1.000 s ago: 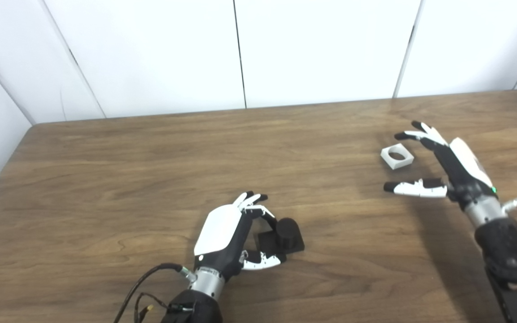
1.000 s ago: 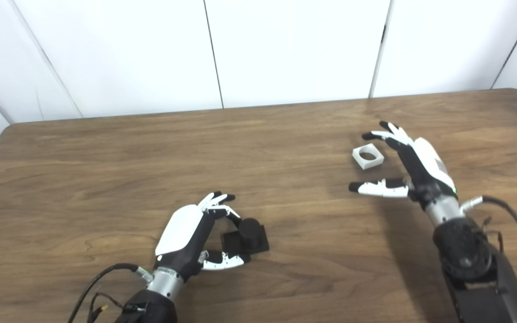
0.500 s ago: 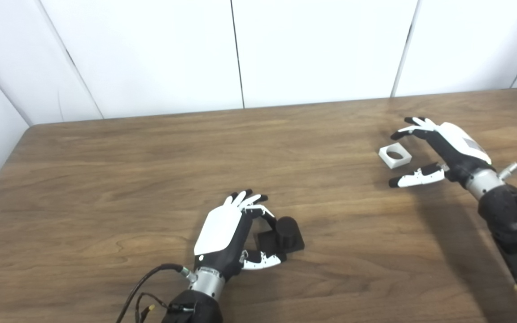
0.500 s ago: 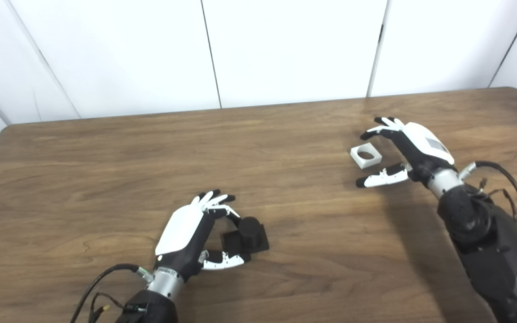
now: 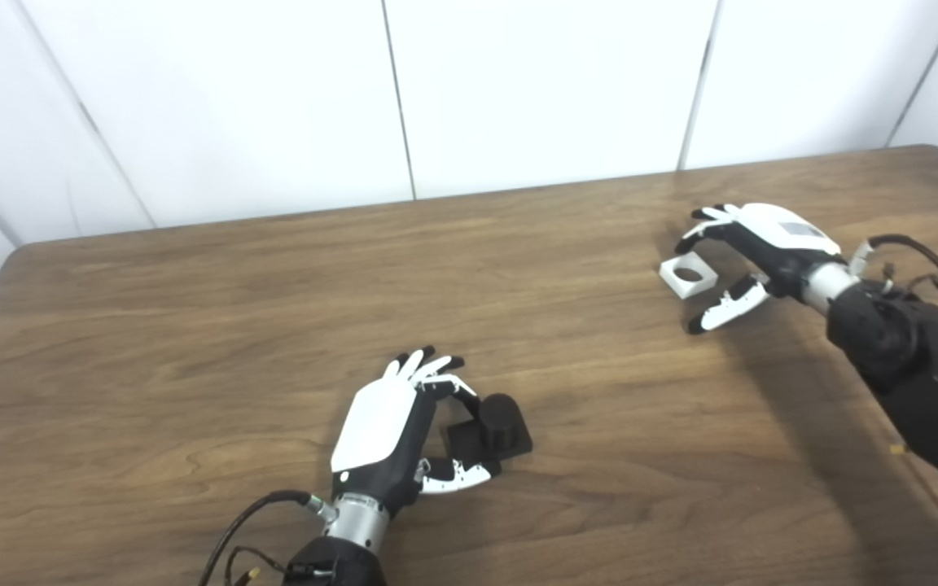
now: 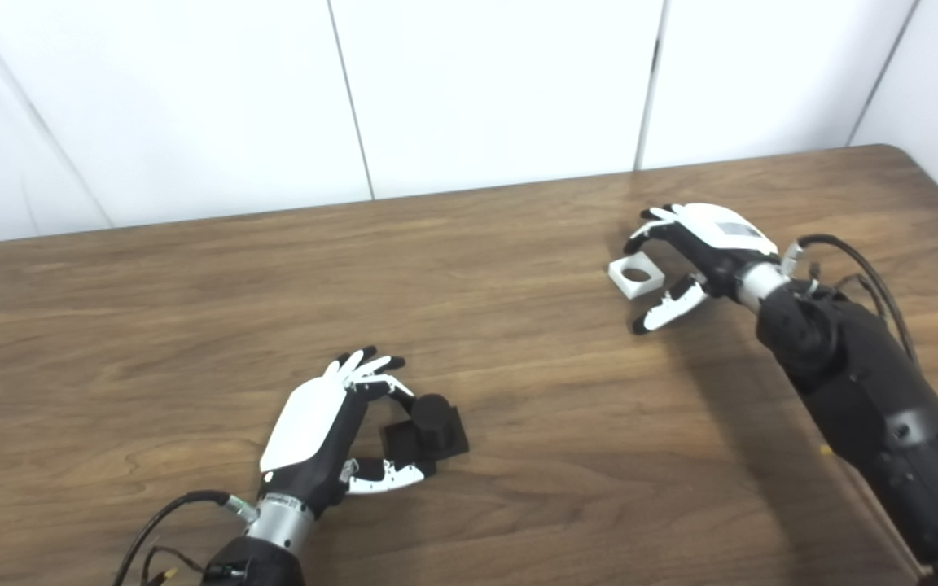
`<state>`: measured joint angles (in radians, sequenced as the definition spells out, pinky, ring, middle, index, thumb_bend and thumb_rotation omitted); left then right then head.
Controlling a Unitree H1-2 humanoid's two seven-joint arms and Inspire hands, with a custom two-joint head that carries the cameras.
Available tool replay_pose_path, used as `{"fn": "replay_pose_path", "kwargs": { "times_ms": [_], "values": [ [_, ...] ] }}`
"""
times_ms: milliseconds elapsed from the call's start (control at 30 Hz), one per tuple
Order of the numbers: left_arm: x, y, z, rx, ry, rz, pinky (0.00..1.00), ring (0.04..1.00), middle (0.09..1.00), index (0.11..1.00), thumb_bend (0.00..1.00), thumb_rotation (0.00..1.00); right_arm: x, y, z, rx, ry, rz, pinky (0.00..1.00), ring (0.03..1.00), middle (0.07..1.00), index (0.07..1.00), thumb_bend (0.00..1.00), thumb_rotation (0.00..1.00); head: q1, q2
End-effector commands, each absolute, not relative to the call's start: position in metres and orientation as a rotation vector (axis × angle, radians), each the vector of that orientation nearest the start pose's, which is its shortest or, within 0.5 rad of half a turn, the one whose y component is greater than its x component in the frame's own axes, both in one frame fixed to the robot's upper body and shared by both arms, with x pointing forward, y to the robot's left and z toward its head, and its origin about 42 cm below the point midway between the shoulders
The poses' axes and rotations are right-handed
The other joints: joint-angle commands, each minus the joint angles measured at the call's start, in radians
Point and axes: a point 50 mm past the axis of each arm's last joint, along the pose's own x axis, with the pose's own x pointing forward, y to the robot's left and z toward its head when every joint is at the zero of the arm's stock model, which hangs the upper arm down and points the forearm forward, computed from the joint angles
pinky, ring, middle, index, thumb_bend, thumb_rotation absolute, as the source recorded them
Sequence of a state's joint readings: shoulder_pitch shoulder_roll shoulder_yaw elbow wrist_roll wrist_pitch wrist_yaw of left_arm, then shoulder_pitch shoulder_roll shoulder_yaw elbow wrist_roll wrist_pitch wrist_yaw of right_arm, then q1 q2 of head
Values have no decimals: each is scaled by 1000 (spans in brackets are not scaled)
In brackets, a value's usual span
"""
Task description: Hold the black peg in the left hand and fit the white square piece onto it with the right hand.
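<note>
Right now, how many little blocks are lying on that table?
2. A black peg sits near the front, between the left hand's fingers. A white square piece lies far right, under the open right hand. Nothing seems hidden.

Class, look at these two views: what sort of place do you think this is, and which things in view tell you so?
Probably a robot test bench in a lab, not a home. A bare wooden table stands boxed in by plain white panels, and the only items are a black peg and a white square piece.
</note>
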<state>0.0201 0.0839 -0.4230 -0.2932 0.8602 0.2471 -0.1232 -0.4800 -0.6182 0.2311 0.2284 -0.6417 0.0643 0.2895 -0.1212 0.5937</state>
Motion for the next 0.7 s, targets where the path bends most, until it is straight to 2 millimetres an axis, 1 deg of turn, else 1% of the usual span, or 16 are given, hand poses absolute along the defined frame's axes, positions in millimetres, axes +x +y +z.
{"fn": "replay_pose_path", "kwargs": {
  "times_ms": [0,267,667],
  "values": [
    [251,130,142,920,-113,-320,1000,971,879,493,517,60,438,-351,251,-1368,-64,215,1000,1000,946,737,909,206,0,-2],
    [249,128,139,920,-112,-315,1000,976,878,493,518,60,447,-351,254,-1353,-71,194,1000,1000,938,734,905,216,3,-8],
    [248,126,137,915,-112,-315,1000,981,881,493,519,60,454,-350,262,-1358,-82,180,1000,1000,945,739,888,228,12,-10]
  ]
}}
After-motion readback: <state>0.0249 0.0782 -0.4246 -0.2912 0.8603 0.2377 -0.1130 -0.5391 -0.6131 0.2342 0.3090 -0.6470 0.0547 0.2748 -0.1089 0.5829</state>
